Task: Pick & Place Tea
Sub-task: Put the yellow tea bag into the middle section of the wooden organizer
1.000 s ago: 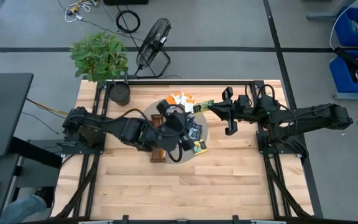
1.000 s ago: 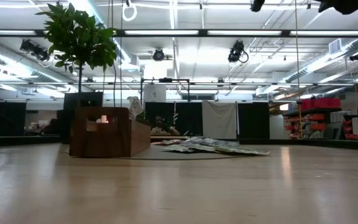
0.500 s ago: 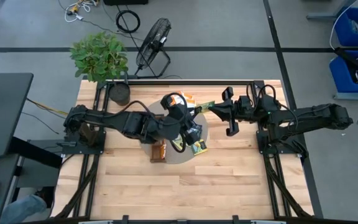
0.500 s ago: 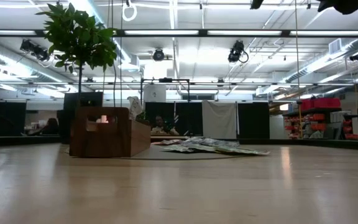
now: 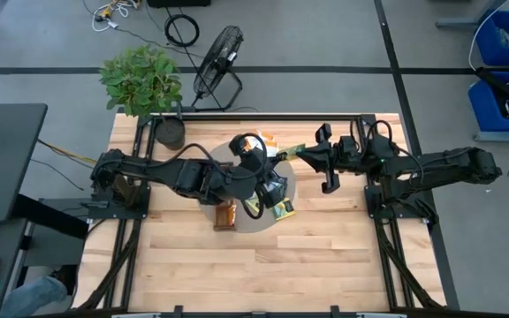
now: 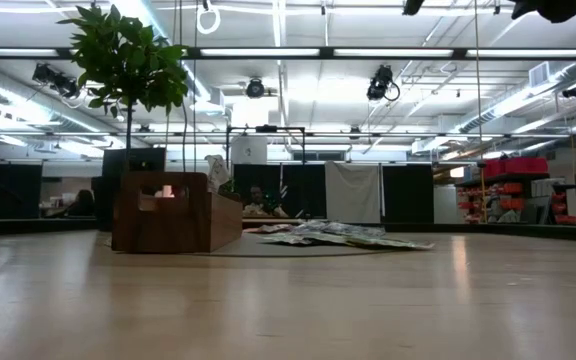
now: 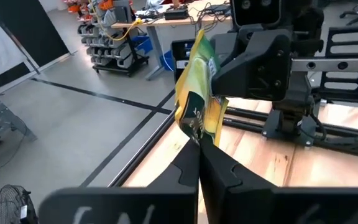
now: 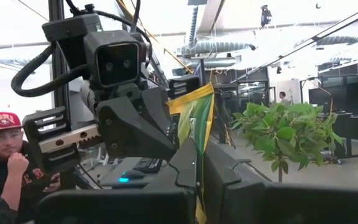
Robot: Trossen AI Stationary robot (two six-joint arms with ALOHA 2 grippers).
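Observation:
A yellow-green tea sachet [image 5: 289,151] hangs in the air over the far middle of the table, between my two grippers. My left gripper [image 7: 199,150] reaches it from the table's left and is shut on it. My right gripper [image 8: 199,151] faces it from the table's right, also shut on it. More tea sachets [image 5: 273,200] lie in a loose pile on a round grey mat [image 5: 259,221], seen flat in the low view [image 6: 338,235]. A brown wooden tray [image 5: 226,215] stands at the mat's left side. My left gripper pinches the sachet's near edge [image 7: 197,133] between its two fingers, coming about level from the table's left. The sachet stands on edge, lifted clear of the table. My right gripper pinches the sachet's opposite edge [image 8: 199,138] between its two fingers, coming about level from the table's right. The sachet stands upright past the fingertips, clear of everything below.
A potted plant [image 5: 141,79] stands at the table's far left corner and a floor fan [image 5: 217,57] behind the far edge. Dark frame rails [image 5: 383,212] run along both sides. A person [image 8: 2,146] sits beyond the table. Bare wood fills the near half [image 5: 263,265].
My left arm has swung a little toward the table's far edge, bringing its gripper up to the sachet held by my right gripper. It has just now shut its fingers on the sachet. The right arm and the sachet have stayed in place.

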